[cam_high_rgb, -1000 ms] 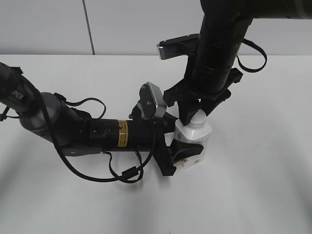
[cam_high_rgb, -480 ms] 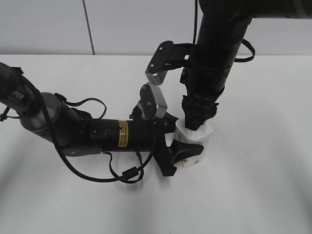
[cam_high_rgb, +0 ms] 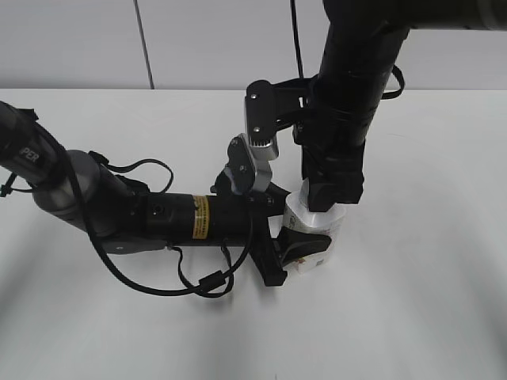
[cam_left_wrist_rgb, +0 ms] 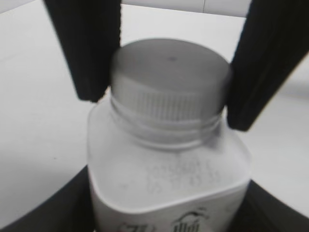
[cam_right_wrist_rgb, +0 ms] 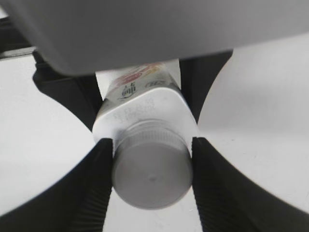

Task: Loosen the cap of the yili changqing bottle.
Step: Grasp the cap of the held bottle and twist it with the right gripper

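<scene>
**Cap clamped from above, bottle body held from the side**

Your cap (cam_right_wrist_rgb: 151, 173) sits on the neck of the yili changqing bottle (cam_high_rgb: 315, 237), which stands upright on the white table (cam_high_rgb: 412, 301) just right of centre in the exterior view. In the right wrist view the cap is a flat, pale disc with a ribbed skirt, and the two black fingers (cam_right_wrist_rgb: 94, 186) of the right gripper (cam_right_wrist_rgb: 152, 179) press against its opposite sides — clenched on the cap. The left wrist view confirms it: the same black fingers (cam_left_wrist_rgb: 89, 53) flank the cap (cam_left_wrist_rgb: 170, 79), touching it left and right, above the bottle's sloped shoulders (cam_left_wrist_rgb: 169, 169) with faint printed characters.

Lower down, the left gripper (cam_high_rgb: 289, 241) comes in horizontally from the left and is clamped around the bottle's body; its dark jaws show at the bottom corners of the left wrist view, against the carton's sides. The label's red band is partly covered in the exterior view.

You'll see the right arm (cam_high_rgb: 348, 103) standing near vertical over the bottle, its wrist camera (cam_high_rgb: 263, 119) jutting left — close above the left arm's camera (cam_high_rgb: 247, 166). The left arm (cam_high_rgb: 119, 210) lies low across the table, cables (cam_high_rgb: 198, 281) looping beneath.
</scene>
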Controlling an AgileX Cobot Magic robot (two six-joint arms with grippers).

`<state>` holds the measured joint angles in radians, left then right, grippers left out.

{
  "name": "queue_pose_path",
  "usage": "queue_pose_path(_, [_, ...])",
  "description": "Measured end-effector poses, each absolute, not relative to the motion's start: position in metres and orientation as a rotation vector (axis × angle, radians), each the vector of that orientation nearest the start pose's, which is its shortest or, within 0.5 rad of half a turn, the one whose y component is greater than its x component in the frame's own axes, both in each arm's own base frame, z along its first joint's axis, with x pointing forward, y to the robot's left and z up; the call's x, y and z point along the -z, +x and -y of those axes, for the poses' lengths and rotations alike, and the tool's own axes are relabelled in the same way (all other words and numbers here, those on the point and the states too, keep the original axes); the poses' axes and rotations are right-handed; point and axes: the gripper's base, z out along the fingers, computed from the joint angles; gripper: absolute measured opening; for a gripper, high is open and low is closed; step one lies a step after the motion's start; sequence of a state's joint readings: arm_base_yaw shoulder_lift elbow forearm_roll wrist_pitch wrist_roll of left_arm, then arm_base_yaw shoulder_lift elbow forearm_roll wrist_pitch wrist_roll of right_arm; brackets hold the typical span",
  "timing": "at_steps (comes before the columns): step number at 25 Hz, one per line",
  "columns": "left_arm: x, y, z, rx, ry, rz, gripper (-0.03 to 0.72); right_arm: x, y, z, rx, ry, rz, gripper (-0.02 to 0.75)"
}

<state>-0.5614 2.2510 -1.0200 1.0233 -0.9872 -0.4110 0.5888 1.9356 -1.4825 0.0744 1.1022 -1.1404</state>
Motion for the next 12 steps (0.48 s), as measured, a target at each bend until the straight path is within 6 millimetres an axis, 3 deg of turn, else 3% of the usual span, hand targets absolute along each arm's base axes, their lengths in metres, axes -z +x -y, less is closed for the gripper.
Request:
queue_pose_path(5, [-0.07,0.294,0.262,0.956,1.291,-1.556,0.435,-0.215,0.319,-0.221,-0.066,-2.237,-2.036,0.393])
queue_pose_path(12, [-0.07,0.294,0.262,0.958,1.29,-1.558,0.433,-0.235,0.312,-0.218,-0.095,-2.183,-2.118,0.536])
